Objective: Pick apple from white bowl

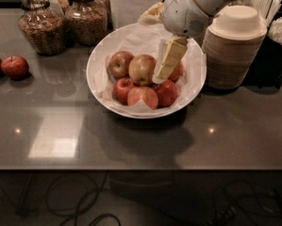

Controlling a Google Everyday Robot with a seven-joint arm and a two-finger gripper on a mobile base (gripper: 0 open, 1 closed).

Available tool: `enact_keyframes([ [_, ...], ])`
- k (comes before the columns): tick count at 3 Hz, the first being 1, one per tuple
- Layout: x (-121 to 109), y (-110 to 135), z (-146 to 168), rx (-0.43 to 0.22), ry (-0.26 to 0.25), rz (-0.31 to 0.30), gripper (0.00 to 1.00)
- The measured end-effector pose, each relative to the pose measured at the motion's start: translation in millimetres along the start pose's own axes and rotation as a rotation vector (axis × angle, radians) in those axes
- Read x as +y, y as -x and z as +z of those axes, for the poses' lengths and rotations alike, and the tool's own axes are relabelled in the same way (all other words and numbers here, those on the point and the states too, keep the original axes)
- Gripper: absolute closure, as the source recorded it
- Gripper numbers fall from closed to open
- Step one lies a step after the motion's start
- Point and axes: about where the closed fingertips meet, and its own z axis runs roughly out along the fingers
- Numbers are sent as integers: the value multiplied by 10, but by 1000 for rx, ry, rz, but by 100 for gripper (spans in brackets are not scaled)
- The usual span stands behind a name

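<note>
The gripper (150, 51) hung over the white bowl (99, 55) on the table (131, 145), its 2 fingers (168, 60) spread, grasping nothing, 1 just at 3 o'clock of the apple (141, 69) mid-bowl.

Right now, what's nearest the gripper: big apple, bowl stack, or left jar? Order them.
The gripper hangs over the white bowl.
1. big apple, just left of it
2. bowl stack, on the right
3. left jar, far back left
</note>
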Motion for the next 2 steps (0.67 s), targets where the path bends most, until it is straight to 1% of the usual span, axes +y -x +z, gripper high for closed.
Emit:
enact_keyframes([
  [1, 11, 13, 65, -20, 10, 12, 24],
  [2, 3, 5, 104, -27, 15, 20, 29],
])
